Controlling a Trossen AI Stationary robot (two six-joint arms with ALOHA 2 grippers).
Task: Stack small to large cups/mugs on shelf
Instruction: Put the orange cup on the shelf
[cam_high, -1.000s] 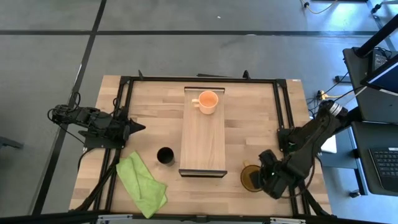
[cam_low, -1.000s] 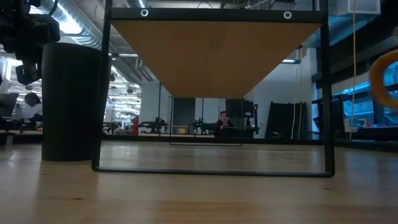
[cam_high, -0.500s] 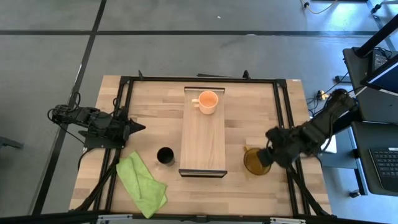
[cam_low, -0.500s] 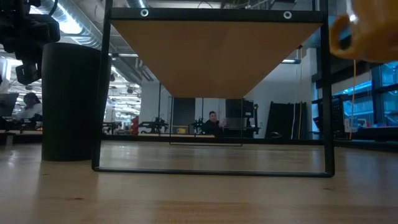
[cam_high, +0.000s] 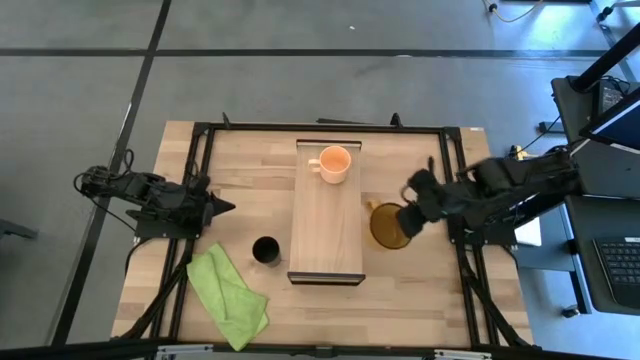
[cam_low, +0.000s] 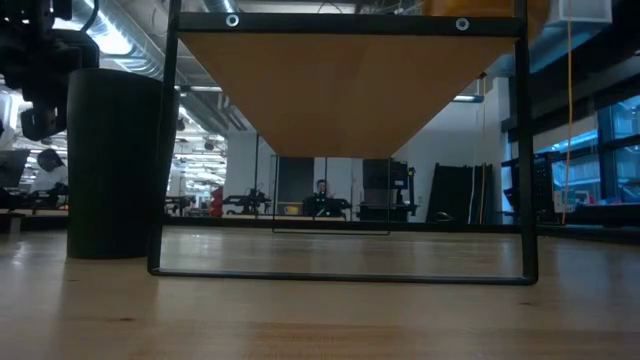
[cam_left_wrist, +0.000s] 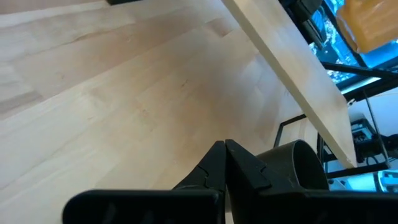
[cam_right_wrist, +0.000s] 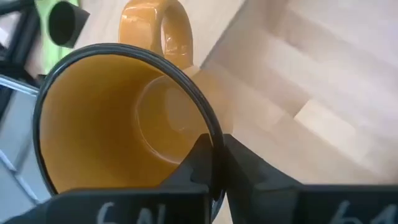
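Observation:
My right gripper (cam_high: 410, 216) is shut on the amber-yellow mug (cam_high: 388, 226), which hangs above the table just right of the shelf (cam_high: 327, 225). The peach-orange mug (cam_high: 334, 163) stands upright on the shelf's far end. The small black cup (cam_high: 265, 250) stands on the table left of the shelf's near end, and also shows in the low view (cam_low: 115, 165). My left gripper (cam_high: 226, 207) is shut and empty at the table's left, with the black cup (cam_left_wrist: 292, 167) ahead of it. My right gripper pinches the amber mug's rim wall (cam_right_wrist: 210, 127), one finger inside and one outside, on the side opposite the handle (cam_right_wrist: 163, 28). The fingers come slanting down from the table's right. The mug is lifted clear of the table, its opening facing up.
A green cloth (cam_high: 228, 295) lies crumpled at the near left. A black metal frame (cam_high: 452, 160) runs around the table and the shelf stands on its own black wire legs on the tabletop (cam_low: 340, 275). Bare wood lies right of the shelf. A person sits far off in the room behind (cam_low: 320, 195).
My right gripper has carried the amber mug from the table's near right corner up and toward the far edge and the left, ending beside the shelf. The mug has risen to the top edge of the low view, where its lower part still shows. My left arm has kept still.

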